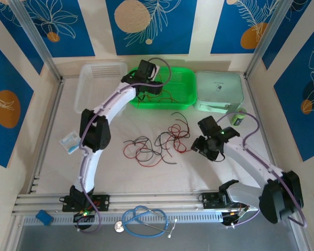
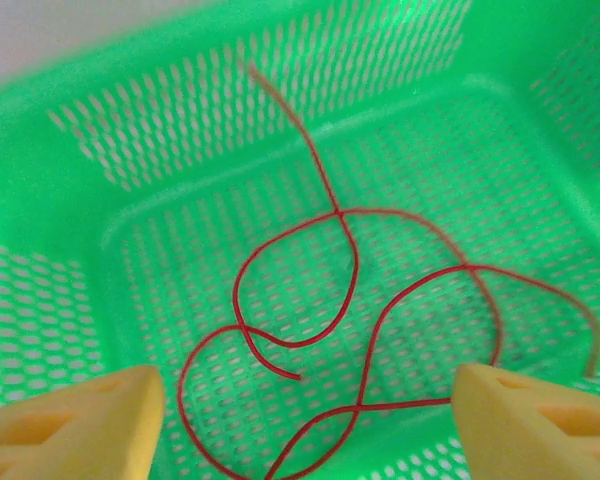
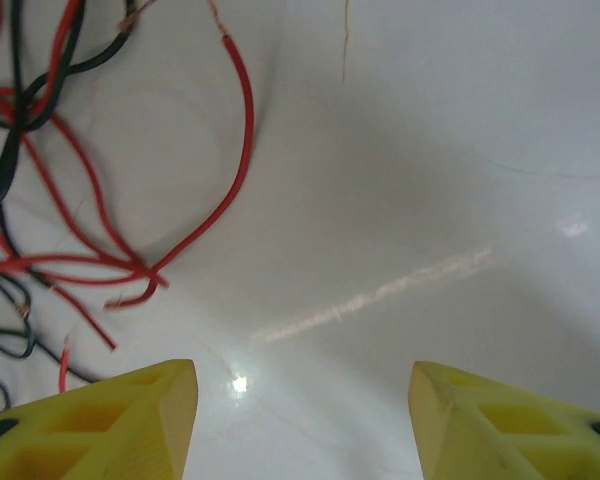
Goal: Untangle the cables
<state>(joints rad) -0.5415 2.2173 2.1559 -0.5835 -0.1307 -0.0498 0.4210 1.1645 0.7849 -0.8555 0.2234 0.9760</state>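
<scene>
A tangle of red and black cables (image 1: 156, 144) lies on the white table at the middle. My left gripper (image 1: 147, 90) hangs over the green basket (image 1: 184, 83), open, its yellow fingers (image 2: 75, 420) wide apart above a loose red cable (image 2: 350, 300) that curls on the basket floor. The right gripper (image 1: 205, 148) hovers low just right of the tangle, open with bare table between its fingers (image 3: 110, 425). Red and black cables (image 3: 70, 200) show at the upper left of the right wrist view.
A clear perforated tray (image 1: 100, 83) stands left of the green basket, a pale green lidded box (image 1: 219, 91) to its right with a small green bottle (image 1: 237, 117) in front. A small packet (image 1: 70, 141) lies at the left. A blue stethoscope (image 1: 144, 219) rests on the front rail.
</scene>
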